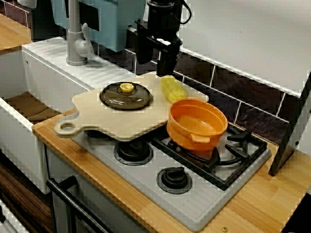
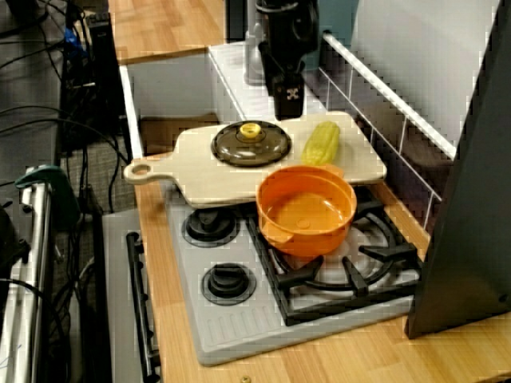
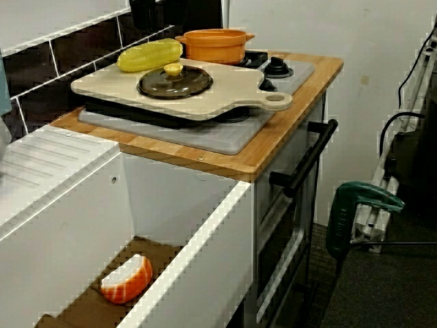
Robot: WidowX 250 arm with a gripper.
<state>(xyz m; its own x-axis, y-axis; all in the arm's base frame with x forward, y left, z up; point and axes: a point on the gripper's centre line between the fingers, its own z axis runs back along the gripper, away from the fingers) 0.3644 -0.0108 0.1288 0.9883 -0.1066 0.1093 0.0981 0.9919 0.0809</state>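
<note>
My black gripper point(image 1: 166, 72) hangs just above the back edge of a pale wooden cutting board point(image 1: 112, 121), holding nothing that I can see. Its fingertips are close over the far end of a yellow corn cob point(image 1: 173, 89) lying on the board. In the view from the stove's right side, the gripper point(image 2: 288, 108) stands behind the corn cob point(image 2: 322, 142). One view shows the gap between its fingers. A dark glass lid point(image 1: 126, 95) with a yellow knob rests on the board, left of the cob. An empty orange pot point(image 1: 197, 124) sits on the burner grate.
The board point(image 2: 200, 179) overhangs the grey stove top point(image 1: 194, 204). A grey faucet point(image 1: 75, 41) stands at the back left, beside a white sink point(image 3: 205, 225). In the low view from the sink, an orange-and-white object point(image 3: 127, 279) lies in the sink. A dark panel point(image 2: 471, 207) leans at the right.
</note>
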